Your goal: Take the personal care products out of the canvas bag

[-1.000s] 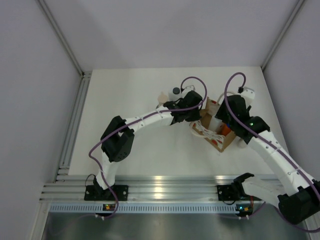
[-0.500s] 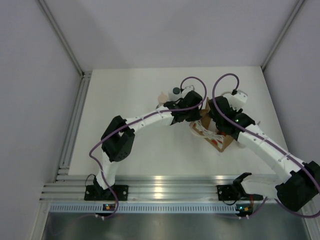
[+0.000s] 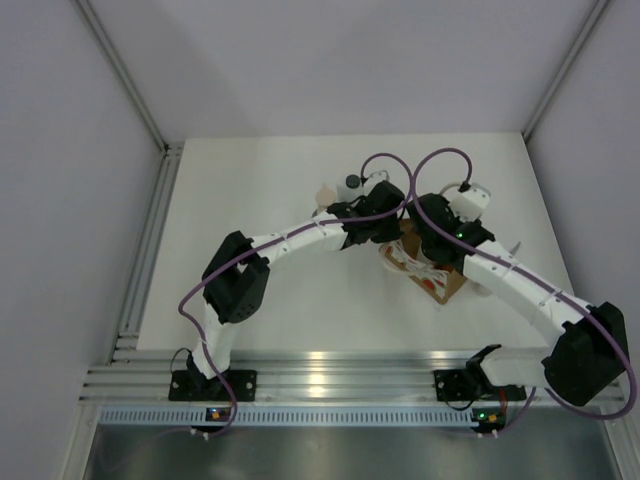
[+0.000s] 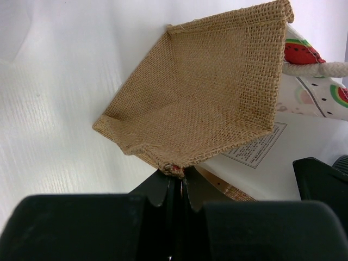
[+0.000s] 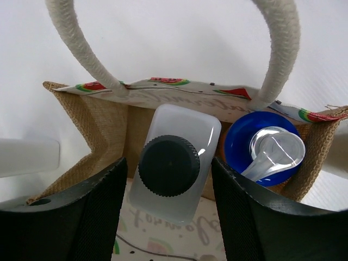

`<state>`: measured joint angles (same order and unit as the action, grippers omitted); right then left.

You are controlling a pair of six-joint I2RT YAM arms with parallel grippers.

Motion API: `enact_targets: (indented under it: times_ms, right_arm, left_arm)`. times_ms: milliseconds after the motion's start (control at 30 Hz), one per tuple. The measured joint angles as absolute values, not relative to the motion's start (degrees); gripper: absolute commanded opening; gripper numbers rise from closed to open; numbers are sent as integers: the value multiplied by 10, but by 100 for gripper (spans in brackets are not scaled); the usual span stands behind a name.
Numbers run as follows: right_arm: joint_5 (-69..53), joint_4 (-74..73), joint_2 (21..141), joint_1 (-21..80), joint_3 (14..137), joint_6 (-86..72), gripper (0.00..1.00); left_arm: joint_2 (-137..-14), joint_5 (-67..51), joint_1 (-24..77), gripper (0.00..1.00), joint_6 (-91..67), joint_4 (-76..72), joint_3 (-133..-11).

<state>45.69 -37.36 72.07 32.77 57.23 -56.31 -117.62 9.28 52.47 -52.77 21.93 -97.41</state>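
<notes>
The canvas bag (image 3: 440, 283) stands on the white table, its burlap side filling the left wrist view (image 4: 201, 98). My left gripper (image 4: 176, 174) is shut on a corner of the bag's rim (image 3: 392, 228). My right gripper (image 5: 169, 169) is open over the bag's mouth (image 3: 437, 240), a finger close on each side of a white bottle with a dark cap (image 5: 169, 166). An orange bottle with a blue cap (image 5: 261, 142) stands beside it inside the bag. A pale peach pump bottle (image 3: 325, 193) and a dark-capped bottle (image 3: 352, 182) stand outside, left of the bag.
Cream rope handles (image 5: 76, 51) arch over the bag's far side. A white object (image 5: 27, 156) lies just left of the bag; I cannot tell what it is. Purple cables (image 3: 440, 160) loop above both wrists. Enclosure walls ring the table (image 3: 260, 290).
My right gripper has moved left and in over the bag's mouth, now covering the bottles in the top view. The left arm and the bag have stayed put.
</notes>
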Motion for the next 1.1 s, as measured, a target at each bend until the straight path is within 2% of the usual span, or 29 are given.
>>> enact_targets:
  times_ms: [200, 233, 300, 333, 467, 567, 1100]
  right_arm:
    - [465, -373, 738, 328, 569, -578, 63]
    - [466, -373, 741, 328, 568, -582, 64]
    - [468, -371, 744, 328, 562, -588, 65]
    - [468, -371, 745, 328, 560, -590, 65]
    - [469, -371, 751, 328, 559, -593, 65]
    - [469, -371, 759, 328, 559, -595, 65]
    - [482, -367, 800, 327, 559, -601, 64]
  left_arm:
    - [-1176, 84, 522, 25, -525, 216, -973]
    - [-1176, 83, 522, 32, -524, 213, -971]
    - [-1173, 83, 522, 40, -522, 210, -960]
    - [-1170, 84, 521, 49, -521, 211, -953]
    - [-1141, 88, 519, 65, -519, 211, -918]
    - [-1101, 98, 518, 72, -517, 214, -893]
    - [-866, 134, 517, 74, -489, 212, -753]
